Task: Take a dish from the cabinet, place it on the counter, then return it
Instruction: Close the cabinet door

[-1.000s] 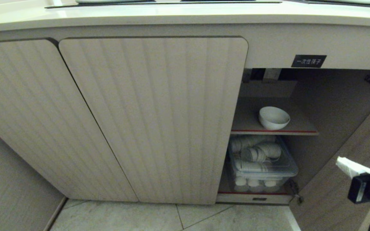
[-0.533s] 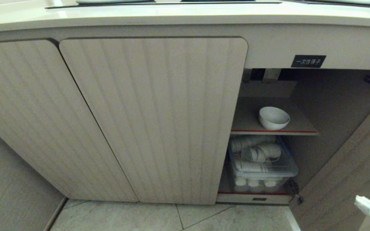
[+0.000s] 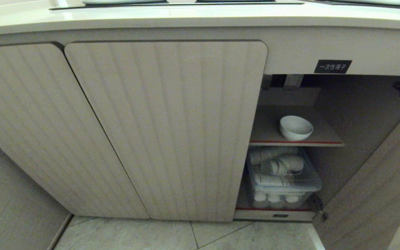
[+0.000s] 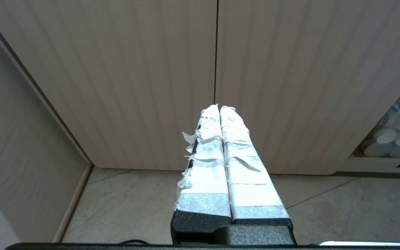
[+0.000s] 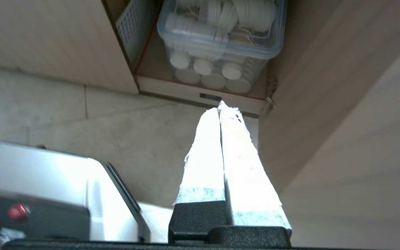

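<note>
Glossy round dish [image 3: 296,127] – ribbed cabinet [image 3: 165,128] shelf.

We see one small black label [image 3: 333,66] with white Chinese writing on the cabinet [image 3: 165,128], above the open part on the right. It seems to say 一次性筷子.

Label [image 3: 332,66] characters small but readable (open door [image 3: 370,194] cut off).
</note>
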